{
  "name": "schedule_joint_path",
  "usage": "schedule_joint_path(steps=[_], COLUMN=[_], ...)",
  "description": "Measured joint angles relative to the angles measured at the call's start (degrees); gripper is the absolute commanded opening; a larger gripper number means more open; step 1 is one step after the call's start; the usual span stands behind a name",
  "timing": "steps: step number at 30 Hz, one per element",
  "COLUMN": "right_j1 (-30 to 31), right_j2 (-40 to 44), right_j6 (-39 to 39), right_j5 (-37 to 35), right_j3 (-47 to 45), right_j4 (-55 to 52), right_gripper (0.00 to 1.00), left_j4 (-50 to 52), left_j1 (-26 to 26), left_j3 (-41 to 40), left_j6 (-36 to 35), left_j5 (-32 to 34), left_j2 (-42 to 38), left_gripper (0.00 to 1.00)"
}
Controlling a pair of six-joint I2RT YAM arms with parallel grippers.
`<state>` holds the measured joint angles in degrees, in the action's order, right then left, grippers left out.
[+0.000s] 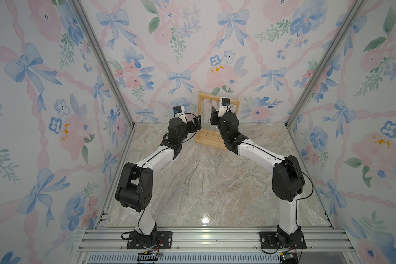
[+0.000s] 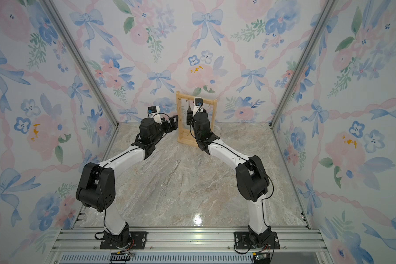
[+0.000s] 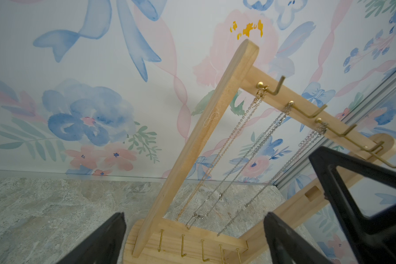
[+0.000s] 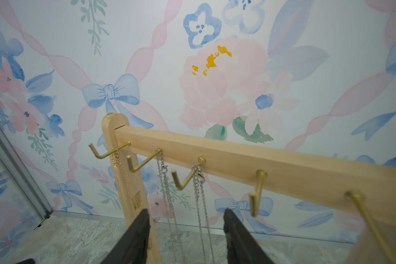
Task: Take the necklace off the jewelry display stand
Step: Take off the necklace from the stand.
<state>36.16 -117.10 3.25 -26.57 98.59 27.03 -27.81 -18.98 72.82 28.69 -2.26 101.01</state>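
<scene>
The light-wood jewelry display stand [image 1: 200, 107] [image 2: 178, 114] stands at the back of the table. In the right wrist view its top bar [image 4: 261, 164] carries gold hooks. A gold necklace [image 4: 121, 169] [image 3: 233, 141] hangs from the hook by the post. Silver necklaces [image 4: 164, 182] [image 4: 199, 189] hang from the two hooks beside it. My right gripper [image 4: 186, 212] [image 1: 213, 116] is open in front of the bar, and both silver chains hang free between its fingers. My left gripper [image 3: 194, 216] [image 1: 198, 124] is wide open beside the stand's left post [image 3: 204, 137], holding nothing.
Two thin necklaces [image 1: 192, 176] [image 1: 202, 184] lie loose on the marble table in front of the arms. The stand's flat base [image 3: 192, 242] has a row of small gold pegs. Floral walls close in the back and both sides.
</scene>
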Motion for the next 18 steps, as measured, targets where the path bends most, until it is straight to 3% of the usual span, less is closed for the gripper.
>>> schedule_joint_path(steps=[11, 18], right_j1=[1.1, 0.7], right_j2=[-4.0, -5.9], right_j6=[-3.7, -3.7], right_j5=[-8.8, -10.3], right_j3=[4.2, 8.6], right_j4=[-2.7, -5.0], right_gripper=[0.55, 0.51], left_j4=[0.0, 0.0], left_j1=[0.0, 0.0], left_j3=[0.0, 0.0], left_j6=[0.0, 0.0], left_j5=[-0.2, -0.2], left_j2=[0.0, 0.7], left_gripper=[0.98, 0.98])
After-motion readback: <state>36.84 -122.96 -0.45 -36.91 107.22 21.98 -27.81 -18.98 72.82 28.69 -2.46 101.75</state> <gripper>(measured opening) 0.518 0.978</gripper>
